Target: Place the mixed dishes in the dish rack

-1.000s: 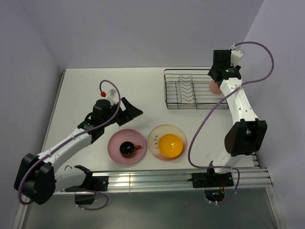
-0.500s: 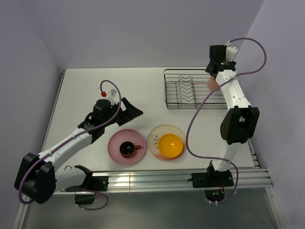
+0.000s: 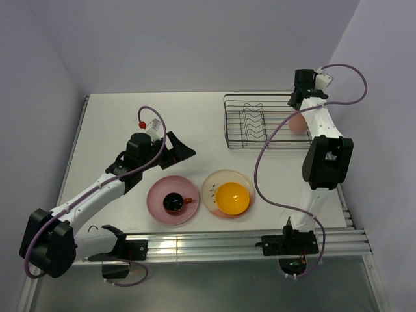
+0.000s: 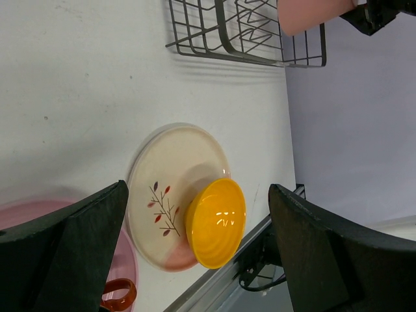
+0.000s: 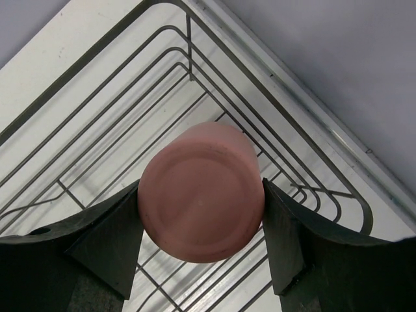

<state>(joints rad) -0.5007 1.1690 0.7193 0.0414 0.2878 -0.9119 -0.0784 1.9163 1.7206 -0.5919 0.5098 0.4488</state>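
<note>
The left end effector [image 3: 183, 149] hangs wide open and empty over the surface's [image 3: 110, 117] left half. Near the front edge sit a pink plate [image 3: 158, 195] bearing a small cup [image 3: 174, 202], then a cream plate [image 3: 213, 185] bearing a yellow bowl [image 3: 233, 198]. At the far right corner, the right end effector [image 5: 198, 221] grips a pink tumbler [image 5: 200, 192] over the dish rack's [image 3: 260, 121] right end.

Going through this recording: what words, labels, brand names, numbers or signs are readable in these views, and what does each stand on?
None: no readable text in any view.
The cream plate carries only a leaf motif, no lettering.
The yellow bowl, pink plate, cup, pink tumbler and dish rack show no markings.
The left arm and right arm show no legible label.
</note>
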